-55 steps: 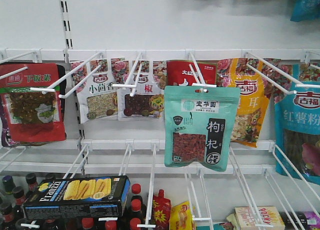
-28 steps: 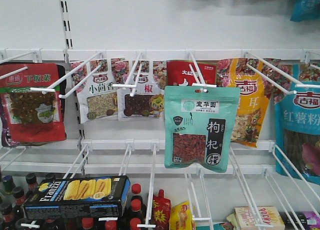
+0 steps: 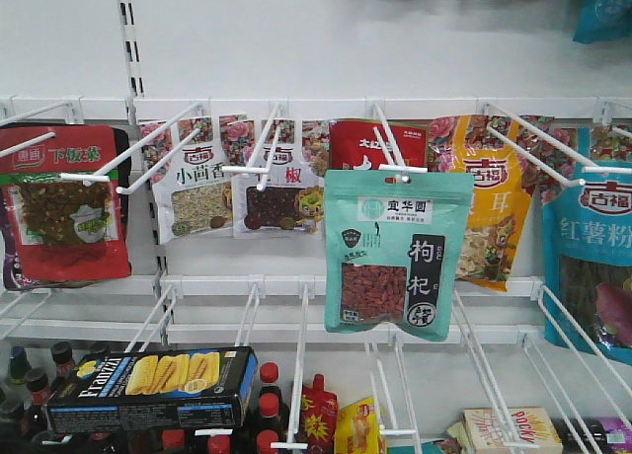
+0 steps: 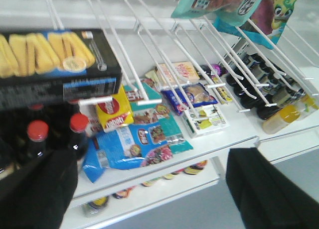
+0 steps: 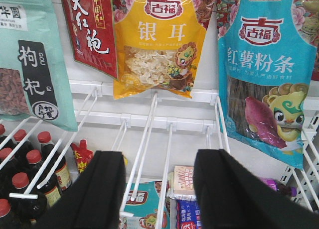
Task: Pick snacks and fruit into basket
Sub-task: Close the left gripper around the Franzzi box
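Franzzi box [image 3: 148, 385] resting lower left of goji pouch [image 3: 398, 249]; left gripper [image 4: 154, 199], right gripper [image 5: 159, 194] gaping wide, holding nothing.

The black left pincer [image 4: 152, 189] spreads wide across its frame's bottom, holding nothing; the black right pincer [image 5: 159, 189] likewise, lower centre.

place: shop | evidence: packaged pouches [image 3: 489, 207] on white display hooks [image 3: 298, 375], bottles [image 5: 30, 174] and snack packs [image 4: 144, 139] on shelf [image 4: 234, 134]

Mint-green goji pouch [image 3: 398, 249]; black, blue-edged cookie box [image 3: 153, 387]; yellow-orange pouch [image 3: 491, 212]; red-capped bottles [image 3: 268, 407].
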